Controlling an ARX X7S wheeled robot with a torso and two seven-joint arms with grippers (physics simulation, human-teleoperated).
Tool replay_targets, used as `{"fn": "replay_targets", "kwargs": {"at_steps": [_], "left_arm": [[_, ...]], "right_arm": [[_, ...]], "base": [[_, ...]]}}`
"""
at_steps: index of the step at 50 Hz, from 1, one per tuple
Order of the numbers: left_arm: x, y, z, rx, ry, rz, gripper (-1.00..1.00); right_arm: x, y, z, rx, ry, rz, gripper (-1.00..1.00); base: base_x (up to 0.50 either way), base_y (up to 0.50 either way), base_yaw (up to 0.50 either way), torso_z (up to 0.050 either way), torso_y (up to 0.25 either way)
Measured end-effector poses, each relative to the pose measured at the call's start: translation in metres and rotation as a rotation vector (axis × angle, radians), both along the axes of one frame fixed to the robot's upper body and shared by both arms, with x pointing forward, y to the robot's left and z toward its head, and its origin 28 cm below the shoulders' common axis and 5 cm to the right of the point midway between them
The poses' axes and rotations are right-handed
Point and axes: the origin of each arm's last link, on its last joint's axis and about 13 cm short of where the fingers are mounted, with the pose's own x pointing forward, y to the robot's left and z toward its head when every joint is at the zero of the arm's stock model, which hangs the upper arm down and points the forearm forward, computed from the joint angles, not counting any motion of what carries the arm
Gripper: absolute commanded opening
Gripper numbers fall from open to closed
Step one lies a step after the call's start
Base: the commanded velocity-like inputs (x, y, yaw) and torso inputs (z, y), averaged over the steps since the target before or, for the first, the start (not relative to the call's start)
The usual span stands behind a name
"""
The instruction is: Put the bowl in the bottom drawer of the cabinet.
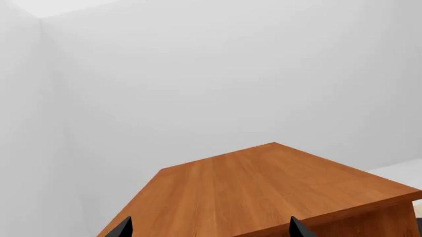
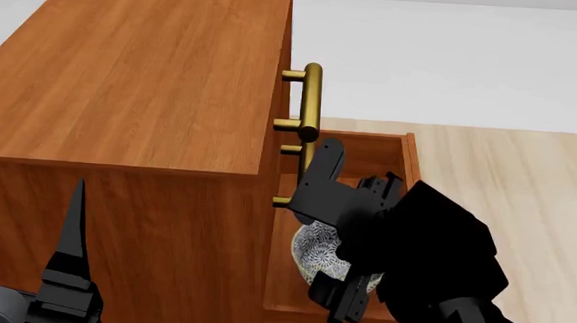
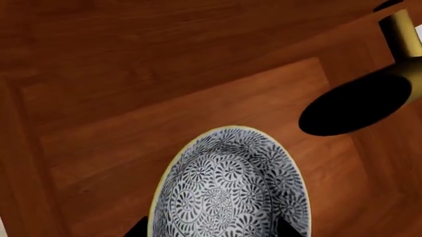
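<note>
right tool (image 2: 335,262) grips the bowl (image 3: 231,190) tipped on edge over the open bottom drawer (image 2: 407,157)

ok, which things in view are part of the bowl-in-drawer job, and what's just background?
Job:
- bowl, held by the right gripper
- bottom drawer, pulled open under the bowl
- cabinet

Not involved:
- upper drawer handles
- left gripper, empty, beside the cabinet
- wood floor
- white wall
</note>
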Motion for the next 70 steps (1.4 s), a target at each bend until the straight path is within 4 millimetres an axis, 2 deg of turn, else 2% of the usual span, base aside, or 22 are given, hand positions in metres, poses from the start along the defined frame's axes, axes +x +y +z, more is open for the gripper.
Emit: {"fn": "replay_targets", "kwargs": {"at_steps": [53, 70], "left_arm": [[0.001, 0.000, -0.001, 0.001, 0.004, -0.001, 1.00], [0.001, 0.000, -0.001, 0.002, 0.004, -0.002, 1.00]], "right_arm": [[0.002, 0.000, 0.007, 0.015, 0.026, 0.065, 1.00], [-0.003, 0.012, 0.015, 0.067, 0.001, 0.109, 1.00]], "base": [[0.00, 0.00, 0.00, 0.000, 0.000], [0.00, 0.00, 0.00, 0.000, 0.000]]}}
